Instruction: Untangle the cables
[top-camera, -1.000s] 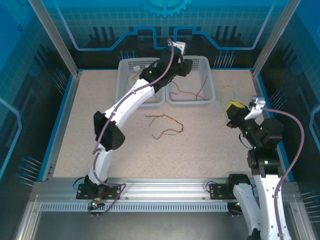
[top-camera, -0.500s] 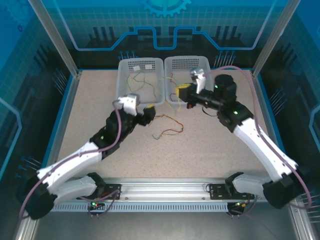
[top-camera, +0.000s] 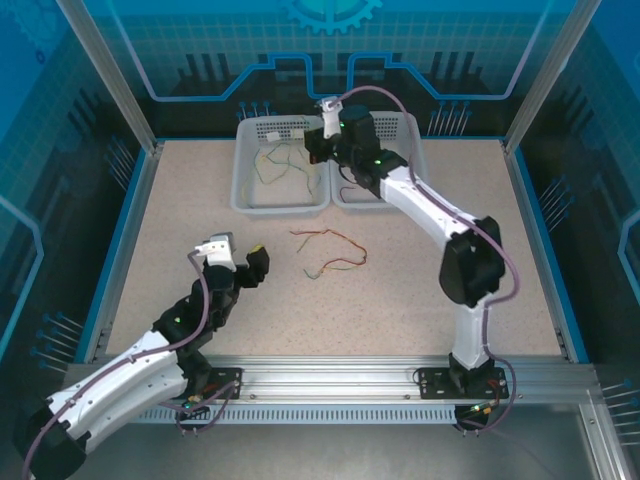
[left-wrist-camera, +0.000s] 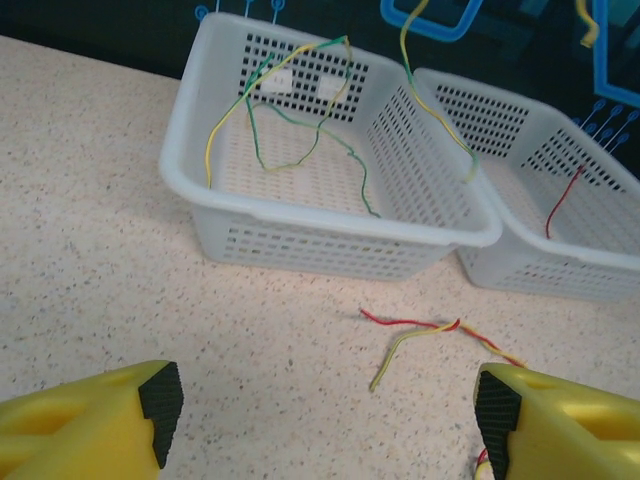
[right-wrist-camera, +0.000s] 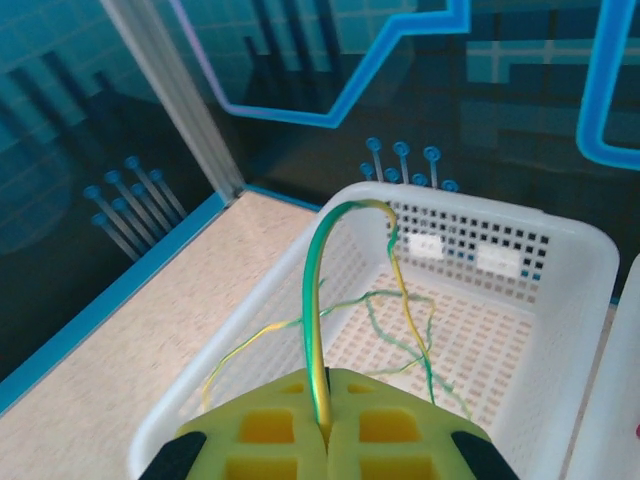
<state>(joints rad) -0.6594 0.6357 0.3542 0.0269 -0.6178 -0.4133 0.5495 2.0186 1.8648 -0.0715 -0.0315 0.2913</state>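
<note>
Left pincer was recorded low over the near-left part of the tabletop, jaws spread wide with nothing between them. In the left wrist view its yellow fingers were seen well apart at the bottom corners.

Beyond it, a loose tangle of cables was noted lying flat on the tabletop. Red, yellow and green strands crossed one another, near the front walls of the baskets but apart from them.

Behind the tangle, two white perforated baskets were seen just beside each other. Yellow and green cables were found in the left basket, partly draped up its back wall. One red cable was seen in the right basket.

Farthest out, the right pincer was observed above the neighbouring edges of the two baskets, clenched on a green-and-yellow cable. In the right wrist view that cable was seen rising from between the closed fingers, arching over and dropping into the left basket. Its lower end could not be told apart from the other strands there.
</note>
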